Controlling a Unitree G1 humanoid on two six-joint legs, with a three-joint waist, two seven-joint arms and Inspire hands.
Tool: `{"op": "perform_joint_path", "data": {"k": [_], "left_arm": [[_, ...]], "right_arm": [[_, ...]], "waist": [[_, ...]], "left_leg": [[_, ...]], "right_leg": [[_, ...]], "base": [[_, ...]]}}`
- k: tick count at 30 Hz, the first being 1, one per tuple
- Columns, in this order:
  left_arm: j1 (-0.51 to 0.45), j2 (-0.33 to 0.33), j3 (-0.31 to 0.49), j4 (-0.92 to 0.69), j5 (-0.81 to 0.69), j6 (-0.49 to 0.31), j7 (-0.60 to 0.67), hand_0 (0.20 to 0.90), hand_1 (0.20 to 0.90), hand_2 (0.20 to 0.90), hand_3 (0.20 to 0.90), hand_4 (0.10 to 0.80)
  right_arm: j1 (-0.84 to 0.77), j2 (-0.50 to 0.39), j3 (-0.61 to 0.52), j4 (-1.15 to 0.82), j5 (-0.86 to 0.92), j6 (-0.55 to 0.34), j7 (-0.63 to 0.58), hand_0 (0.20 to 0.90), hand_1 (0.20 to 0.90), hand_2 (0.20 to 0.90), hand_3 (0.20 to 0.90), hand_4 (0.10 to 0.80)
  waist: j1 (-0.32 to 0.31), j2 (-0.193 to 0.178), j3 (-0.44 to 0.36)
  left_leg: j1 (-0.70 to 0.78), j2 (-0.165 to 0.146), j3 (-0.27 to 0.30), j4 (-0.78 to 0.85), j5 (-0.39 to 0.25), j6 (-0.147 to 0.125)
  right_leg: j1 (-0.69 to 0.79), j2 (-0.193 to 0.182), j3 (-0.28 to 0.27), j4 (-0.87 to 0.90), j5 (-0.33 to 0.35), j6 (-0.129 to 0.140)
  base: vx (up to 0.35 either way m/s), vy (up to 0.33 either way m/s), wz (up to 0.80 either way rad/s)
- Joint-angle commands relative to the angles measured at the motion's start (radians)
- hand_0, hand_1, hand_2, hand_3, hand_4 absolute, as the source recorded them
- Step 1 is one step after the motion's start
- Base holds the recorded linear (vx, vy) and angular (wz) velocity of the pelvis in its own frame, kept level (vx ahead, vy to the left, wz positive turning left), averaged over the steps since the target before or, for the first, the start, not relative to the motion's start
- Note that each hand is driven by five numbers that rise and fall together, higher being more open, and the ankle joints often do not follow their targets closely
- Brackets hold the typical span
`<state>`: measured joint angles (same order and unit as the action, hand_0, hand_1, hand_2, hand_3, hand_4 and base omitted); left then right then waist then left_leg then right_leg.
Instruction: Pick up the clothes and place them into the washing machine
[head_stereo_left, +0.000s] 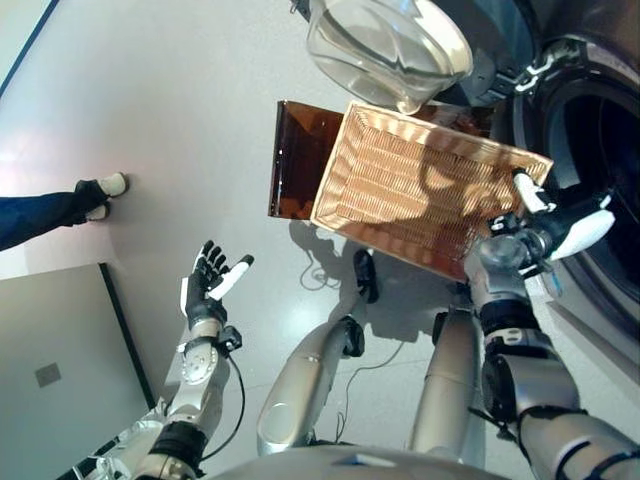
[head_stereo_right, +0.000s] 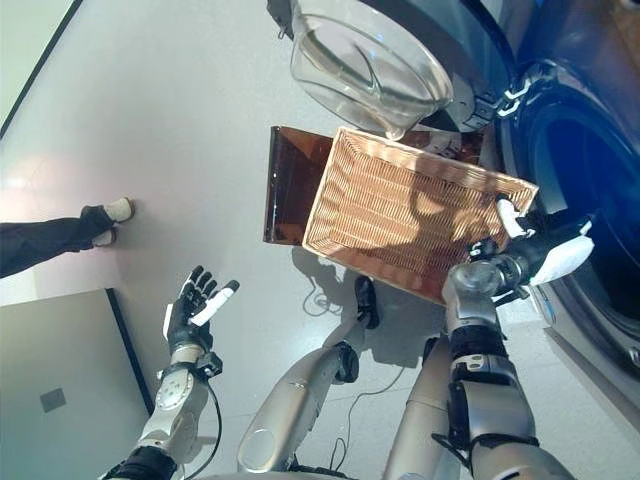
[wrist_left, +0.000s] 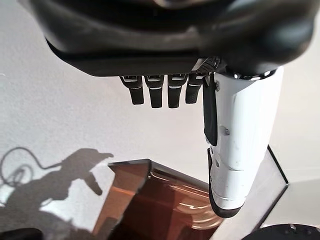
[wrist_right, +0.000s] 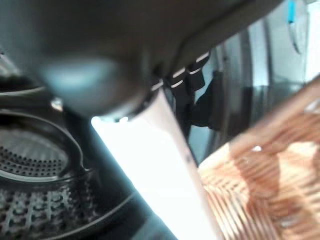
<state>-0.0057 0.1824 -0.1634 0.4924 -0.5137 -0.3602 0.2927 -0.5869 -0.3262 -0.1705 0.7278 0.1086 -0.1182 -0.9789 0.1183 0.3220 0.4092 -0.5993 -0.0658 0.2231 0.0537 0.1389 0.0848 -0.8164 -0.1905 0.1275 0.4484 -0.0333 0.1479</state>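
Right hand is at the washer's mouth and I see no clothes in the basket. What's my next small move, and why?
Probably draw the right hand back from the drum opening. The wicker basket looks empty, no clothes show anywhere, and the glass door hangs open.

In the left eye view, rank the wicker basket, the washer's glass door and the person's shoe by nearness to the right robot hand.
1. Wicker basket: right beside the right robot hand, at its corner.
2. Glass door: swung open beyond the basket.
3. Person's shoe: far across the floor, on the robot's left.
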Motion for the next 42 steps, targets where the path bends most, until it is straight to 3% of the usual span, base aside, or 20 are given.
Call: {"op": "perform_joint_path", "data": {"k": [1, 12, 20, 24, 42], "left_arm": [[0.009, 0.021, 0.102, 0.038, 0.034, -0.089, 0.069, 0.9, 0.9, 0.9, 0.9, 0.8], [-0.022, -0.003, 0.103, 0.158, 0.077, -0.079, 0.105, 0.9, 0.9, 0.9, 0.9, 0.8], [-0.036, -0.005, 0.093, 0.283, 0.184, -0.046, 0.135, 0.9, 0.9, 0.9, 0.9, 0.8], [-0.054, -0.007, 0.11, 0.419, 0.271, -0.007, 0.154, 0.9, 0.9, 0.9, 0.9, 0.8], [-0.007, 0.018, 0.189, 0.612, 0.372, 0.046, 0.108, 0.9, 0.9, 0.9, 0.9, 0.8]], "right_arm": [[0.046, -0.006, 0.037, -0.138, -0.083, -0.101, -0.015, 0.9, 0.9, 0.9, 0.9, 0.8], [0.159, 0.082, 0.13, -0.185, -0.112, -0.123, 0.022, 0.9, 0.9, 0.9, 0.9, 0.8], [0.256, 0.086, 0.197, -0.125, -0.152, -0.112, 0.087, 0.9, 0.9, 0.9, 0.9, 0.8], [0.346, 0.07, 0.211, -0.065, -0.155, -0.118, 0.145, 0.9, 0.9, 0.9, 0.9, 0.8], [0.539, 0.014, 0.232, 0.137, -0.217, -0.094, 0.333, 0.9, 0.9, 0.9, 0.9, 0.8]], "waist": [[0.004, 0.007, -0.039], [-0.022, -0.01, -0.043], [-0.046, -0.032, -0.054], [-0.079, -0.074, -0.065], [-0.115, -0.185, -0.17]], "left_leg": [[-0.065, -0.006, -0.001, 0.1, -0.066, -0.09], [-0.047, 0.0, 0.009, 0.103, -0.065, -0.092], [0.0, 0.009, 0.01, 0.104, -0.07, -0.095], [0.063, 0.023, 0.004, 0.103, -0.08, -0.102], [0.381, 0.063, -0.015, 0.018, -0.093, -0.134]], "right_leg": [[0.02, 0.036, 0.007, -0.046, 0.047, -0.05], [0.035, 0.043, 0.014, -0.05, 0.051, -0.052], [0.084, 0.048, 0.011, -0.054, 0.048, -0.051], [0.158, 0.055, -0.003, -0.065, 0.041, -0.051], [0.508, 0.073, -0.075, -0.219, 0.015, -0.042]], "base": [[0.0, 0.0, 0.0], [-0.001, -0.001, -0.04], [0.018, -0.011, -0.05], [0.052, -0.043, -0.09], [0.101, -0.073, -0.04]]}}
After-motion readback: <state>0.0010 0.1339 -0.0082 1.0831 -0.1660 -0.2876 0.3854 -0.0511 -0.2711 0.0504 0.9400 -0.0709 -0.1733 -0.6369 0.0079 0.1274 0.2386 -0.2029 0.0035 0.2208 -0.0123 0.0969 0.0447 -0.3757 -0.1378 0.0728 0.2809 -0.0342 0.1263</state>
